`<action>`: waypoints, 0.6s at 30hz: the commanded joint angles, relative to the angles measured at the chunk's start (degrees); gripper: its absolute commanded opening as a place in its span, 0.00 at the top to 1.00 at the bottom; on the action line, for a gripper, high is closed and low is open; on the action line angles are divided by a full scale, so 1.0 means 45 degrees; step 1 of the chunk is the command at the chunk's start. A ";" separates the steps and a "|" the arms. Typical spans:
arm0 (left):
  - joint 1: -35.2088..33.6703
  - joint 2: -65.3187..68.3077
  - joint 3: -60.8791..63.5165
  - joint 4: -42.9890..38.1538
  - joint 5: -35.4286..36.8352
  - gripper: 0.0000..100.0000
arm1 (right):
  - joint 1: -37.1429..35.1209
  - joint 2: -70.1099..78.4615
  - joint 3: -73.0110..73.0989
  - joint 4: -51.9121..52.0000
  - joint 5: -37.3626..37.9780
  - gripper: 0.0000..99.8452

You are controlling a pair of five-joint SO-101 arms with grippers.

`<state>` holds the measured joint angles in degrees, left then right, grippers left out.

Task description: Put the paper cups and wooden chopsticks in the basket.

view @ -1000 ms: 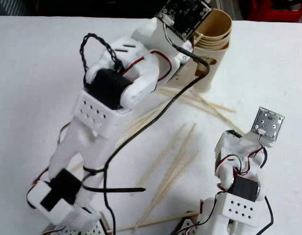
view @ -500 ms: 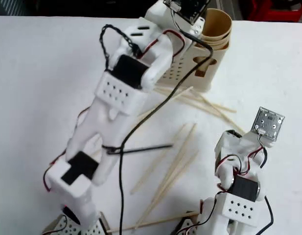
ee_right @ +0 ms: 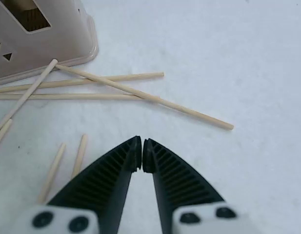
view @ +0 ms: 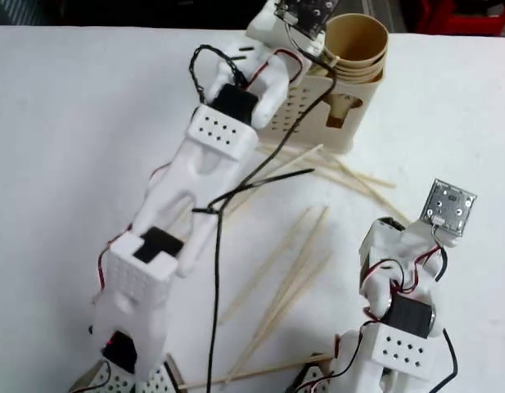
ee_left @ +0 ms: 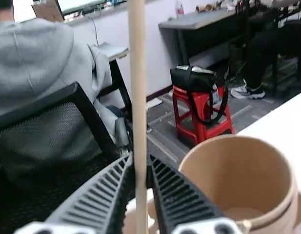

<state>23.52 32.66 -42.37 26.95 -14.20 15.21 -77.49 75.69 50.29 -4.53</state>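
My left gripper (ee_left: pixel 139 168) pinches one wooden chopstick (ee_left: pixel 137 73) upright beside the stacked paper cups (ee_left: pixel 238 180) in the basket (view: pixel 326 135). It looks light, stiff and smooth, so I'd grip mid-length to stop it swivelling. The right gripper (ee_right: pixel 141 155) hangs over loose chopsticks (ee_right: pixel 111 78), jaws pressed together on nothing.

This looks like a shared office or lab workroom. Beyond the white counter (view: pixel 56 123), grey desks (ee_left: pixel 199 19) stand along a pale wall (ee_left: pixel 160 53), with a black mesh chair (ee_left: pixel 52 131), a red plastic stool (ee_left: pixel 204 122) carrying a black bag (ee_left: pixel 194 78), and a tiled floor (ee_left: pixel 165 134).
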 commanded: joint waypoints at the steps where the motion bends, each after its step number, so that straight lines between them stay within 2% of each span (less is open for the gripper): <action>1: -0.0107 -0.0029 -0.0625 0.0234 0.0156 0.98 | 0.0107 -0.0303 -0.0156 0.0010 0.0000 0.98; 7: -0.0068 -0.0049 -0.0625 0.1172 0.0137 0.97 | 0.0107 -0.0303 -0.0156 0.0010 0.0000 0.98; 10: -0.0088 -0.0068 -0.0645 0.1993 0.0156 0.90 | 0.0107 -0.0303 -0.0156 0.0010 0.0000 0.98; 12: -0.0088 -0.0068 -0.0703 0.2774 0.0156 0.85 | 0.0107 -0.0303 -0.0156 0.0010 0.0000 0.98; 18: -0.0029 -0.0049 -0.2735 0.5685 0.0137 0.85 | 0.0107 -0.0303 -0.0156 0.0010 0.0000 0.98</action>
<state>23.43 33.63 -46.33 44.79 -14.20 15.21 -77.49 75.69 50.29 -4.53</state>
